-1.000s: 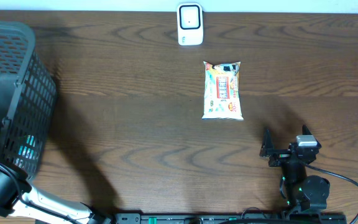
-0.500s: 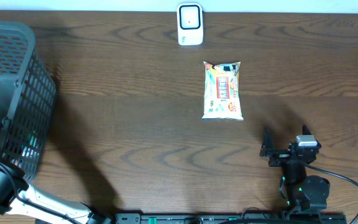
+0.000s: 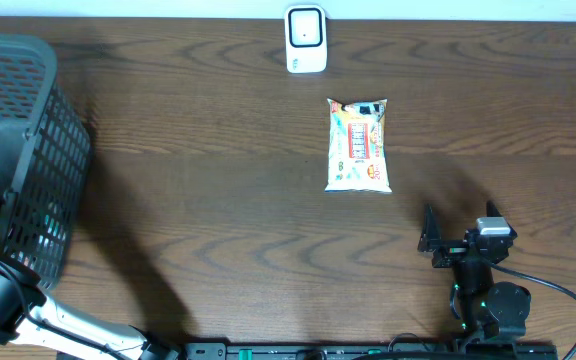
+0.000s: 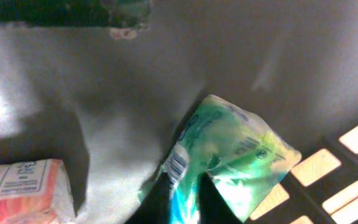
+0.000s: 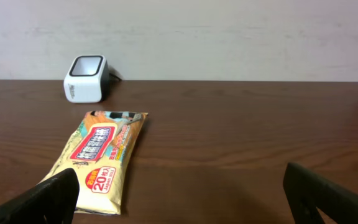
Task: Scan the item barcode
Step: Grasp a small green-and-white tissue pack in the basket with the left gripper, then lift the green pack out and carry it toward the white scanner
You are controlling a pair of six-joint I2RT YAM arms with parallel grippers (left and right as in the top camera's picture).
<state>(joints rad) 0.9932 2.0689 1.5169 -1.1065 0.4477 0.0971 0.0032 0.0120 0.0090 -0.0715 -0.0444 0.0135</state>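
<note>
Green packet (image 4: pixel 229 155): your left gripper (image 4: pixel 184 194) goes from half open a second ago to pinched tight on the packet's lower edge now. That makes the pick done, going by the wrist view; lift and carry are not yet started. In the overhead view almost nothing else changes, only the left arm shifting slightly.

The packet looks soft and crinkly, with glossy green-and-white film, and it sits tilted. Its barcode (image 4: pixel 178 165) shows on the near face, right above your fingers, so watch that the grip doesn't cover it when you present it.

Location: the packet is inside the basket (image 3: pixel 28 150), far from the scanner (image 3: pixel 306 40), off to the scanner's left and nearer the robot. An orange box (image 4: pixel 23 186) is in the basket too, beside the packet and not touching it.

A yellow wipes pack (image 3: pixel 359 146) lies flat on the table (image 3: pixel 218 200), near the scanner, just in front of it and slightly right.

Your right gripper (image 3: pixel 458 228) is further out from the scanner on that same side, with jaws spread wide, holding nothing.

Next, judged: lift clear of the basket wall and turn the barcode toward the scanner.
</note>
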